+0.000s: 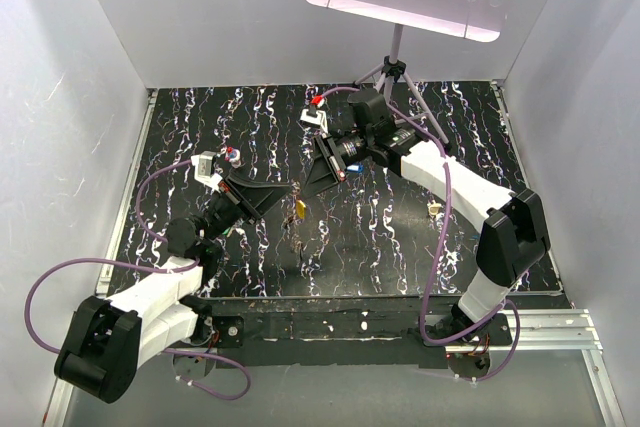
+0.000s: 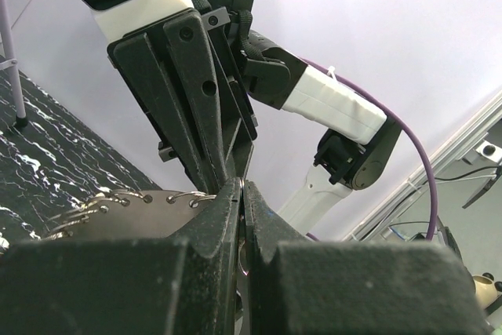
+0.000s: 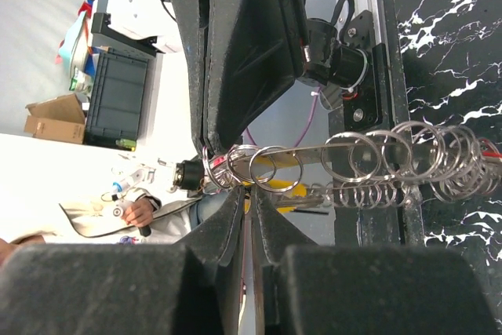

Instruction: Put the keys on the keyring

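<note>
Mid-frame, the left claw [image 1: 288, 190] pinches the keyring [image 2: 141, 211]; the right claw [image 1: 314, 181] (barely parted, grip unclear) faces it from upper right, yellow key [image 1: 300, 209] just below.

The shut fingers of the left tool [image 2: 240, 194] cover the near part of the keyring [image 2: 137, 208] they pinch. The right wrist view's edge cuts off its wire loops, and the narrow slit of the right tool [image 3: 251, 198] hides whether it holds something. From above, the yellow key [image 1: 300, 209] is too small to show its blade.
</note>
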Available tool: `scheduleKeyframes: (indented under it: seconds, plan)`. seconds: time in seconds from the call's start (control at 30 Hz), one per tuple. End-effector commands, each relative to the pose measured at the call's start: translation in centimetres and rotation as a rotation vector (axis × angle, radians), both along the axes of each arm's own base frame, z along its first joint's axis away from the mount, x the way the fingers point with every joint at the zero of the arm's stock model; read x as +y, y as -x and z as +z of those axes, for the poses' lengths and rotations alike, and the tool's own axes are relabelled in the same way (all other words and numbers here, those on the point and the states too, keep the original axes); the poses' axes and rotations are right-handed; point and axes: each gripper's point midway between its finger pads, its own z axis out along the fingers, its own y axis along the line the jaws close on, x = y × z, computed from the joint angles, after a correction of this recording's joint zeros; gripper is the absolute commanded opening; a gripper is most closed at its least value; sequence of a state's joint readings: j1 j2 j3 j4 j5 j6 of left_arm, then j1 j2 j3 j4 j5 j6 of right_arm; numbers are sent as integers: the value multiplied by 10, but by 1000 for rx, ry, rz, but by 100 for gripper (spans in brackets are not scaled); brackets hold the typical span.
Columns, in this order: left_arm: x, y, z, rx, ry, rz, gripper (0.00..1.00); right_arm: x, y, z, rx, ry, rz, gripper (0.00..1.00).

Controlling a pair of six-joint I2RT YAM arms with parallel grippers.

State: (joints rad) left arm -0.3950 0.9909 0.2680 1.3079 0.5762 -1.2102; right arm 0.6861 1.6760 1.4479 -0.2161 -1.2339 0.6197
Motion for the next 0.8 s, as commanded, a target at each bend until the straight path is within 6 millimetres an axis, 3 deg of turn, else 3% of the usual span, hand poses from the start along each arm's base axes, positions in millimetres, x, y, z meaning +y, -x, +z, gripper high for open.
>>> scheduleKeyframes:
  seconds: [0.0,0.2,0.43,0.6,0.77]
  plan:
    - [16,31,50,-262,118,28,0,2,-1,17,-87,-32,-13,13]
    - [17,32,56,-281,123,33,0,7,-1,16,-82,-16,-12,20]
    - [15,30,54,-274,114,25,0,9,0,17,-96,-18,-2,20]
    - [14,33,51,-282,101,15,0,-2,-3,22,-154,-38,-9,22]
    - [10,38,46,-305,51,-14,0,-20,-14,31,-277,-50,-54,36]
